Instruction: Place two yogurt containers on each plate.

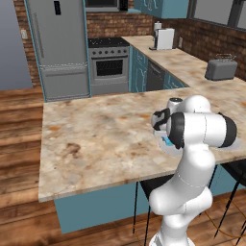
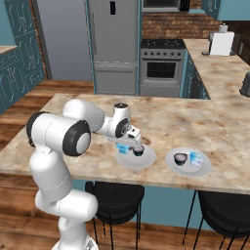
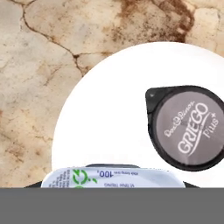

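In the right base view, the white arm's two-finger gripper (image 2: pixel 133 141) sits low over the nearer round pale grey-white plate (image 2: pixel 146 161), near the centre of the frame on the mottled beige stone counter (image 2: pixel 97 146). On that plate a light blue squarish yogurt cup (image 2: pixel 122 148) and a dark round yogurt cup with a pale top (image 2: pixel 138 150) stand close together under the hand. Whether the jaws are spread or clenched cannot be told from any view. To the right in the same frame, a second identical plate (image 2: pixel 205 168) lies close beside the first and carries another dark round cup (image 2: pixel 180 158) beside another light blue cup (image 2: pixel 196 158). The hand view looks straight down on the first plate (image 3: pixel 109 113): the dark round cup's grey lid (image 3: pixel 189 127) is at the right, and the pale printed top of the blue cup (image 3: pixel 113 178) is at the bottom edge. In the left base view the arm's own elbow and forearm stand in the way of the plate; only a sliver of blue cup (image 1: pixel 167 141) shows. Farther back are a steel fridge (image 2: pixel 114 44), an oven (image 2: pixel 161 66), a white coffee machine (image 1: pixel 163 37) and a grey toaster (image 1: pixel 221 68); black stools (image 2: pixel 114 200) stand under the counter's near edge.
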Robot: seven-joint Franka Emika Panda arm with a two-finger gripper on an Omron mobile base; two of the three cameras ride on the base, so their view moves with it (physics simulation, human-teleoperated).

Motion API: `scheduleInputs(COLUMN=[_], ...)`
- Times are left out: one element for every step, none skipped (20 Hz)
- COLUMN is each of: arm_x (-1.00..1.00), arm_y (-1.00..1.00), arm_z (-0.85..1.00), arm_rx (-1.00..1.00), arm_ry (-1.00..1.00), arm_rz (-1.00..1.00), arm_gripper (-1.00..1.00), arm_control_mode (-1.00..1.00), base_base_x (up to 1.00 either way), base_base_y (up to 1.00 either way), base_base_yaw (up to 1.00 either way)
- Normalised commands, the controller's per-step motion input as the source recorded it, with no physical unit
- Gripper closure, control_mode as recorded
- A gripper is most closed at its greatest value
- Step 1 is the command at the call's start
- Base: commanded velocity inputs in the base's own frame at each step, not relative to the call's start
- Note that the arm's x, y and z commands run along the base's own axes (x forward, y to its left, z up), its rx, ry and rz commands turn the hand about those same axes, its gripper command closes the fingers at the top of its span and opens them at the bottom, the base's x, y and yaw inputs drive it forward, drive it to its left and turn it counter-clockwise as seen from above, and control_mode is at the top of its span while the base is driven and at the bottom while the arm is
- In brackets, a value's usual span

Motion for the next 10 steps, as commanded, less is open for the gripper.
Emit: scheduleInputs(arm_x=[0.0, 0.0, 0.0, 0.0, 0.0, 0.0, 0.0, 0.0, -0.01, -0.01], arm_y=[0.0, 0.0, 0.0, 0.0, 0.0, 0.0, 0.0, 0.0, 0.0, 0.0], arm_z=[0.0, 0.0, 0.0, 0.06, 0.28, 0.32, 0.4, 0.48, 0.43, 0.33], arm_rx=[0.0, 0.0, 0.0, 0.0, 0.0, 0.0, 0.0, 0.0, 0.0, 0.0], arm_ry=[0.0, 0.0, 0.0, -0.02, -0.04, -0.03, -0.04, -0.08, -0.07, -0.05], arm_rz=[0.0, 0.0, 0.0, 0.0, 0.0, 0.0, 0.0, 0.0, 0.0, 0.0], arm_gripper=[-1.0, -1.0, -1.0, -1.0, -1.0, -1.0, -1.0, -1.0, -1.0, -1.0], arm_control_mode=[-1.0, -1.0, -1.0, -1.0, -1.0, -1.0, -1.0, -1.0, -1.0, -1.0], base_base_x=[0.0, 0.0, 0.0, 0.0, 0.0, 0.0, 0.0, 0.0, 0.0, 0.0], base_base_y=[0.0, 0.0, 0.0, 0.0, 0.0, 0.0, 0.0, 0.0, 0.0, 0.0], base_base_yaw=[0.0, 0.0, 0.0, 0.0, 0.0, 0.0, 0.0, 0.0, 0.0, 0.0])
